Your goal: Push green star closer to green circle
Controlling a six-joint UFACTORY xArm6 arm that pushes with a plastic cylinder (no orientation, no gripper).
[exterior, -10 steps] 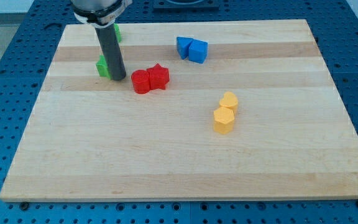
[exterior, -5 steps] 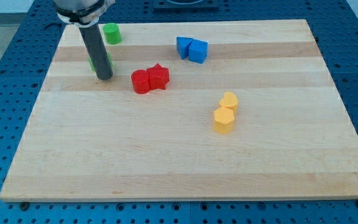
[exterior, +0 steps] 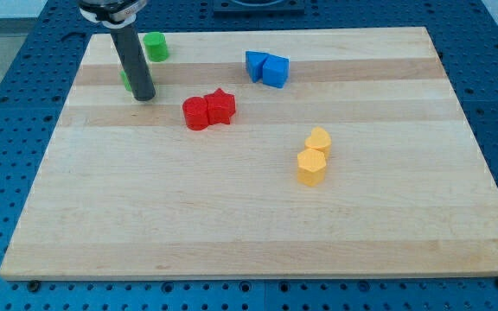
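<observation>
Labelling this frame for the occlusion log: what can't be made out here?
- Green star block, camera view: mostly hidden behind the dark rod; only a green sliver shows at its left, so shape and exact outline are unreadable.
- Contact between my tip and that block: cannot tell, the rod covers it.
- Arm above the rod: cut off by the view's top edge.
- Green circle block: fully visible, apart from the rod.

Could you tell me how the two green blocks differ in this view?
The green circle shows fully near the view's top; the green star is mostly hidden behind the rod, just above my tip. The circle's round shape is clear; the star's shape cannot be made out. Both are green.
</observation>
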